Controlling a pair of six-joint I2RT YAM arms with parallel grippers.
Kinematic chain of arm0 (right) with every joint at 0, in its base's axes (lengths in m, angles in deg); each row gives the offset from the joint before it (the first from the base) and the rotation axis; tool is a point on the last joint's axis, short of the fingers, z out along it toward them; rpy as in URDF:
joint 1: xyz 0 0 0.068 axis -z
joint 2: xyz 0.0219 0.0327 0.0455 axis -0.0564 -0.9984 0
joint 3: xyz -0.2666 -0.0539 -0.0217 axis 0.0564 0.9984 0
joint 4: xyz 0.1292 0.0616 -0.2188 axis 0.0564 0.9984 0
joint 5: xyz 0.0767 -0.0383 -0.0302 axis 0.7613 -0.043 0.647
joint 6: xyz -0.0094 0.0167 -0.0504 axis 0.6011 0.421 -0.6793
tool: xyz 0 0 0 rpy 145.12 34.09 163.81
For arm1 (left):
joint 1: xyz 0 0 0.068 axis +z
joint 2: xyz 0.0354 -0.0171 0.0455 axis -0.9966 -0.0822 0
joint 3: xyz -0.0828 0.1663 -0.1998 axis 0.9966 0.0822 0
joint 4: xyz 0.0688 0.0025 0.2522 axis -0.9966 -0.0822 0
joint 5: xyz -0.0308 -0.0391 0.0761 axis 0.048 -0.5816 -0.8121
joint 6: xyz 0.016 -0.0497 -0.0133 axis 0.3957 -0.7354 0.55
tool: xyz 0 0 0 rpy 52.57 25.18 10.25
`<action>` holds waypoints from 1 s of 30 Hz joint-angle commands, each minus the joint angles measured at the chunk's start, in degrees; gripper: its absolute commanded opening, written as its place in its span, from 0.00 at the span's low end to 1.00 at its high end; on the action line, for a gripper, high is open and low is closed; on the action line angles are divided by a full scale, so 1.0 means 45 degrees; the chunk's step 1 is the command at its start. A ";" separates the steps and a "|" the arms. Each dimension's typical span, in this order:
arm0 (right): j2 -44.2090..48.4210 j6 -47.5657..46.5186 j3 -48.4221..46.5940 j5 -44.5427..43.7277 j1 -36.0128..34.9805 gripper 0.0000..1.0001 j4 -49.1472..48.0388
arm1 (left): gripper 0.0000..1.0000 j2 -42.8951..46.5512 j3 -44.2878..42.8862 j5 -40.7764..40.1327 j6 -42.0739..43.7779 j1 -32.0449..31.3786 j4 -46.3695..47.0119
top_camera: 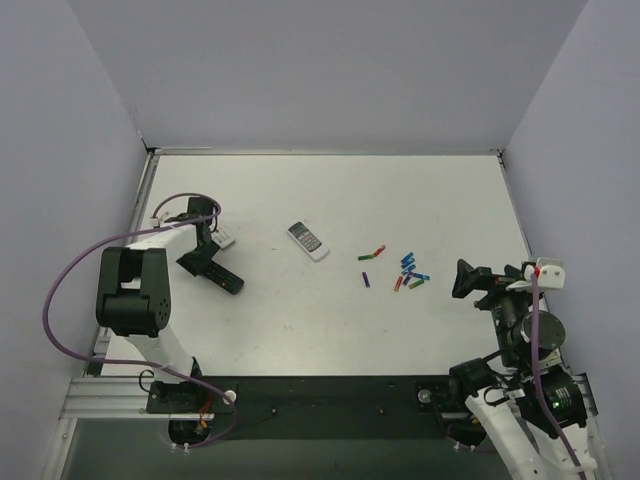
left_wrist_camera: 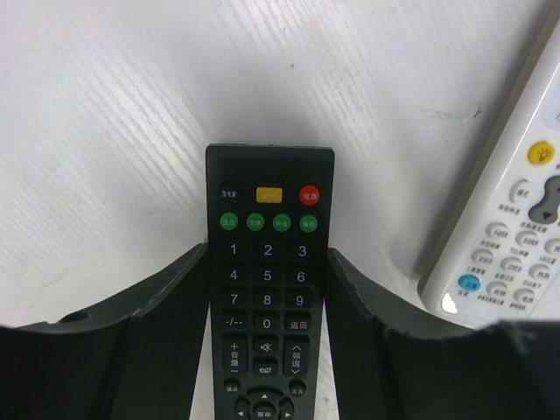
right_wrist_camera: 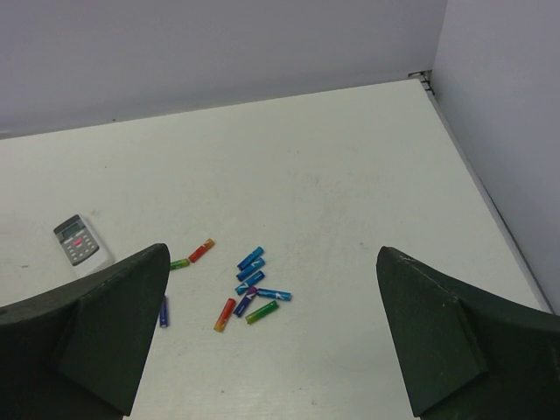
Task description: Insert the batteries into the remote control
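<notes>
Here: white tabletop, lilac walls; left gripper clasping remote control.

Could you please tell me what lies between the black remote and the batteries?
A white remote lies there, slightly farther back, shown in the top view.

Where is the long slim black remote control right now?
In the top view, the long slim black remote control sits left of centre on the table, between the fingers of the left gripper, with a white remote close beside it.
</notes>
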 commanded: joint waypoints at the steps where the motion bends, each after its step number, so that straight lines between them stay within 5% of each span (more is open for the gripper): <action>1: -0.1625 0.0940 -0.1358 0.1612 -0.0127 1.00 0.0373 | 0.43 0.0766 0.0815 0.1443 -0.0267 0.0067 -0.0051; 11: -0.6855 0.3480 -0.2746 0.8291 -0.0205 1.00 -0.0405 | 0.20 0.4495 0.2475 0.4608 0.1315 -0.0284 0.2584; 16: -0.9610 0.4731 -0.3254 1.0635 -0.0439 1.00 -0.0719 | 0.08 0.6488 0.3547 0.7298 0.1707 -0.0694 0.5493; 23: -1.1080 0.7893 -0.1967 1.3660 -0.1336 1.00 -0.5947 | 0.07 0.8186 0.4214 0.8907 0.0284 -0.2195 0.9318; 30: -1.2641 1.0493 -0.1419 1.4369 -0.2312 1.00 -1.0558 | 0.07 0.9107 0.4799 0.9238 -0.1728 -0.3604 1.2953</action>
